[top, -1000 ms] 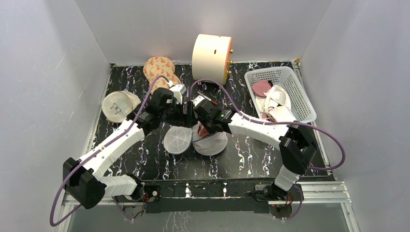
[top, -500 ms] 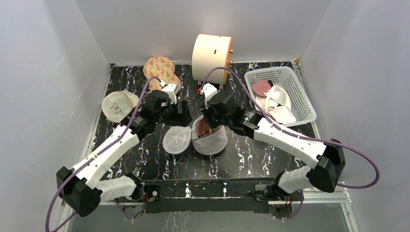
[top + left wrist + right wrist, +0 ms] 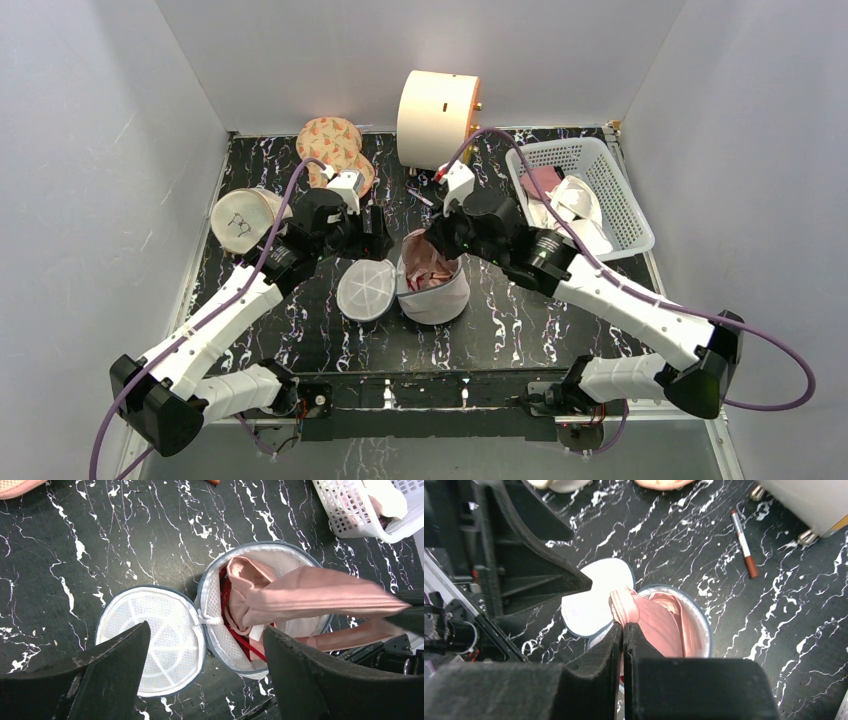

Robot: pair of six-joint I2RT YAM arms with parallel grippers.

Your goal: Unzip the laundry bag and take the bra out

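Zip undone, lid flap (image 3: 150, 645) lying open beside laundry bag (image 3: 437, 297) — removal step under way. My right pincer (image 3: 623, 626) is clamped tight on a fold of bra (image 3: 305, 597), satin drawn up from bag directly beneath it, remainder inside. My left pincer (image 3: 205, 628) is spread wide, empty, above bag and flap. Next, I judge: lift higher, free straps from rim — left steadies bag if it rises. Both arms reach forward, wrists bent down.

Plain pale grey walls (image 3: 120, 150) enclose the black, white-veined marble-look desk (image 3: 500, 335) along its left, far and right edges.
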